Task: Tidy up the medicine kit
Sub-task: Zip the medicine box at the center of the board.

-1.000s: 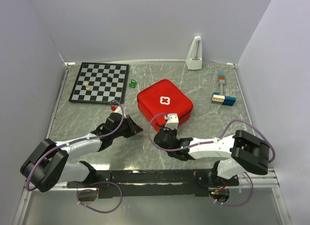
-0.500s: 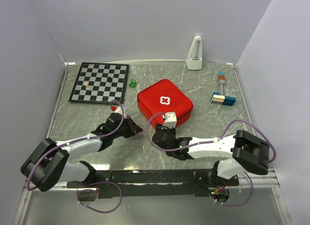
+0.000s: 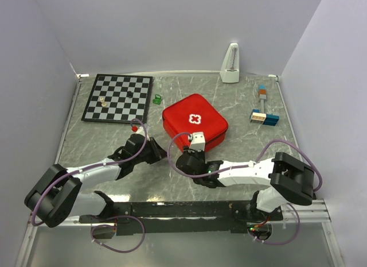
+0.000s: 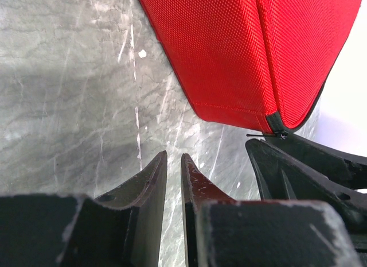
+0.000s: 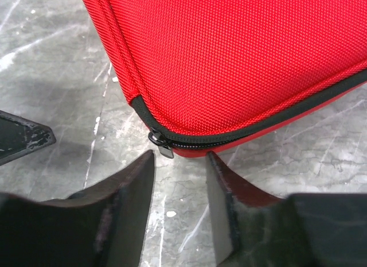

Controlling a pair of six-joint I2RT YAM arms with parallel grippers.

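Note:
The red medicine kit (image 3: 195,121) lies shut on the marble table, white cross up. Its fabric side shows in the upper part of the left wrist view (image 4: 229,54) and the right wrist view (image 5: 241,60). The black zipper pull (image 5: 162,145) hangs at the kit's near-left corner. My right gripper (image 5: 180,154) is open at that corner, the pull just ahead of its left fingertip, nothing between the fingers. In the top view the right gripper (image 3: 182,152) sits at the kit's near edge. My left gripper (image 4: 174,155) (image 3: 163,153) rests low over the table left of the kit, its fingers a narrow gap apart and empty.
A black-and-white chessboard (image 3: 118,98) with a few pieces lies at the back left, a small green object (image 3: 156,98) beside it. A white metronome (image 3: 230,64) stands at the back. Coloured blocks (image 3: 264,115) lie at the right. Walls close in three sides.
The right gripper has opened from nearly shut and shifted a little left along the kit's near edge. The left arm and the kit have not moved.

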